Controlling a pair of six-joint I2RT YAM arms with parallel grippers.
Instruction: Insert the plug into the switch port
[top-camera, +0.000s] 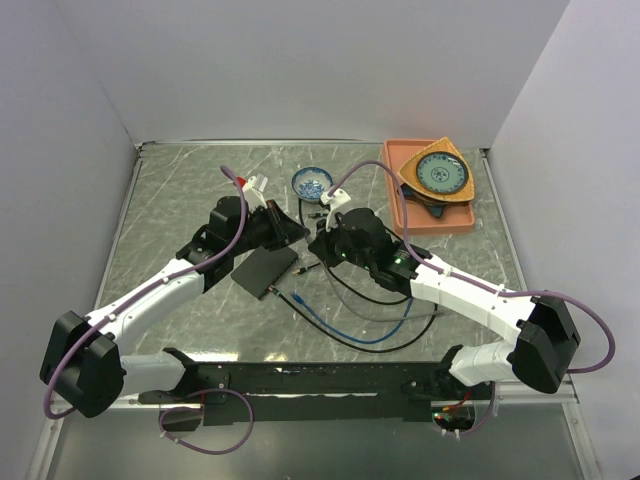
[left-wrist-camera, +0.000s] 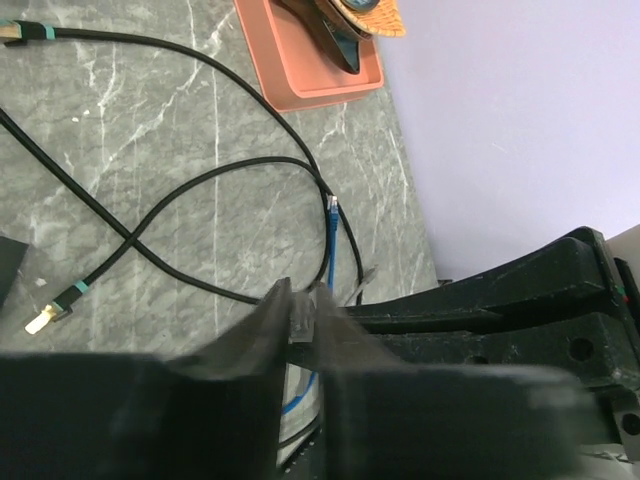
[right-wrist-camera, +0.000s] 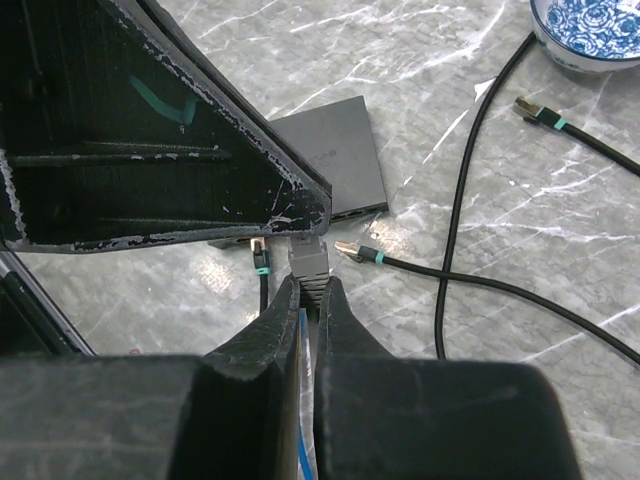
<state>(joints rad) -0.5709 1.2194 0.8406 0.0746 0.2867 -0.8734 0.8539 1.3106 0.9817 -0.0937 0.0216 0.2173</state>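
Observation:
The plug (right-wrist-camera: 309, 262) has a grey boot and a clear tip (left-wrist-camera: 300, 318), and a grey cable (left-wrist-camera: 300, 395) trails from it. My right gripper (right-wrist-camera: 312, 285) is shut on the boot. My left gripper (left-wrist-camera: 302, 295) is shut on the clear tip, and its black finger (right-wrist-camera: 150, 130) covers that tip in the right wrist view. From above, both grippers (top-camera: 298, 232) (top-camera: 318, 241) meet just right of the switch (top-camera: 265, 272), and the plug between them is hidden. The switch (right-wrist-camera: 335, 160), a flat black box, lies on the table just beyond the plug.
Black cables with gold, teal-banded plugs (right-wrist-camera: 352, 250) (right-wrist-camera: 258, 255) (left-wrist-camera: 50, 315) loop over the marble table. A blue cable lies loose. A blue patterned bowl (top-camera: 311, 182) sits behind the grippers. An orange tray (top-camera: 388, 175) holding a plate (top-camera: 440, 172) stands at the back right.

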